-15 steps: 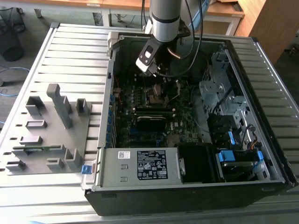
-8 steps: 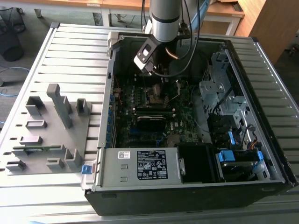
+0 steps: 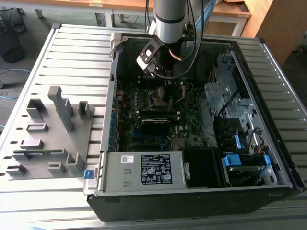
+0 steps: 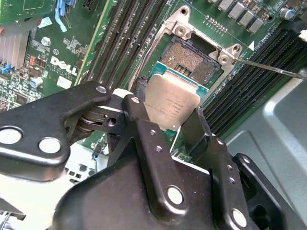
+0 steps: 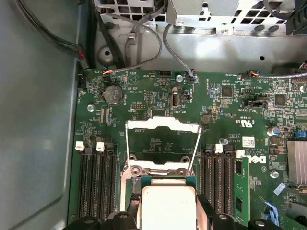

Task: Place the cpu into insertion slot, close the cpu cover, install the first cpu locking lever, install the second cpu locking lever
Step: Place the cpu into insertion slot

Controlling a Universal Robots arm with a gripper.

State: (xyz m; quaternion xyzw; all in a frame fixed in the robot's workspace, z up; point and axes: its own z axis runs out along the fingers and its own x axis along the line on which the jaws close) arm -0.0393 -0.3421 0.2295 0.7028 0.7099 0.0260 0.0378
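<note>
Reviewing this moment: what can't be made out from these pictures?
1. Second wrist view: the cpu, clamped in the gripper, hides the insertion slot's near side, so their gap is unclear.
2. First wrist view: the picture's edge cuts off part of the cpu.

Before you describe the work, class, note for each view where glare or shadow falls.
First wrist view: the cpu glares almost white on top. Second wrist view: the same top, clamped in the gripper, has a softer sheen, and the insertion slot is evenly lit. Exterior view: the inside of the case under the arm sits in shadow, while the slatted table is bright.
</note>
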